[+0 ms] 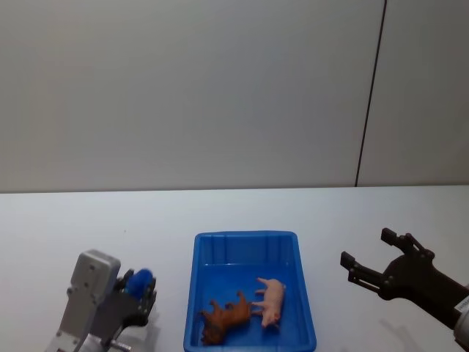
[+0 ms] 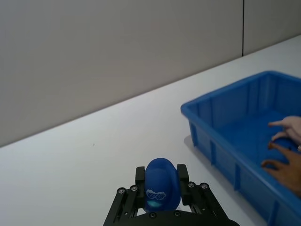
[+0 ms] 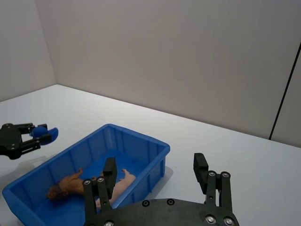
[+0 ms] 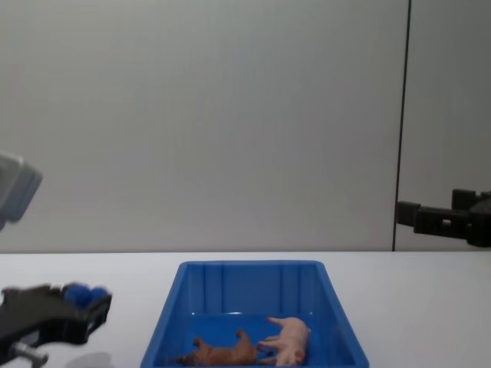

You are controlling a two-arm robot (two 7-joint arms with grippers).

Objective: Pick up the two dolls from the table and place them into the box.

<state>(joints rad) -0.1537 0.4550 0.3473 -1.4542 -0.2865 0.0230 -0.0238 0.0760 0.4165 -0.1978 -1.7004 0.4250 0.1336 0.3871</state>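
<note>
Both dolls, pig (image 1: pixel 272 301) and brown animal (image 1: pixel 223 317), lie inside the box (image 1: pixel 248 242); right gripper (image 1: pixel 370 264) spread empty beside it, left gripper (image 1: pixel 138 292) clamps a blue object (image 2: pixel 161 183).

A: how much room is there around the blue bin (image 1: pixel 248 238)?

B: plenty. The white table (image 1: pixel 88 220) is bare on both sides and behind it, back to the wall. The top is open too, so straight down works.

A: anything in the way?

B: inside, the pink pig (image 1: pixel 272 301) and brown animal (image 1: pixel 226 317) lie at the near end, touching; only a strip of the floor at the far end is free. The left gripper (image 1: pixel 139 293) hangs near the bin's left, the right gripper (image 1: pixel 374 258) off to its right.
</note>
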